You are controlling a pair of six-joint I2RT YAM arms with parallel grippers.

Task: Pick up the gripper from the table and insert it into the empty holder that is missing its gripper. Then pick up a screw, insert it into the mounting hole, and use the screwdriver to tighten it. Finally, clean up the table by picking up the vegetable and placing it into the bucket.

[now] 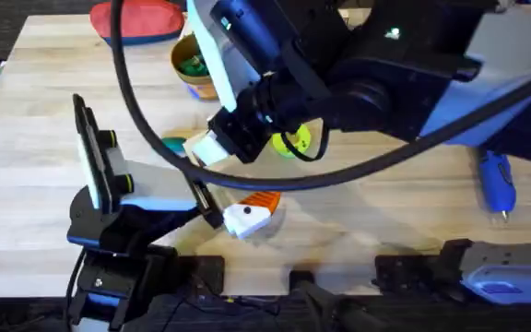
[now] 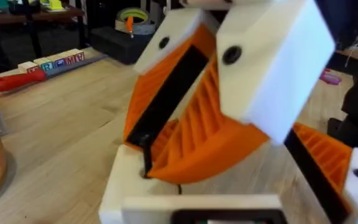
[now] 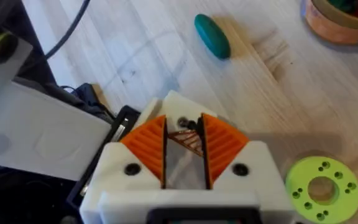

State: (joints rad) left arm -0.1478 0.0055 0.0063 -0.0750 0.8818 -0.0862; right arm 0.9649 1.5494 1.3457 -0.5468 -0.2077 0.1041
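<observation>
Crossing right arm (image 1: pixel 339 83): I hold it low over the surface (image 1: pixel 385 212).
My right tool (image 3: pixel 185 134): above the left tool (image 1: pixel 247 219); I cannot tell either one's grasp.
Orange gripper (image 1: pixel 264 200): against the left tool; I'd seat it squarely before pushing.

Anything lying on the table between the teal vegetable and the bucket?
No. In the right wrist view, the stretch between the vegetable and the bucket is bare wooden table.
</observation>
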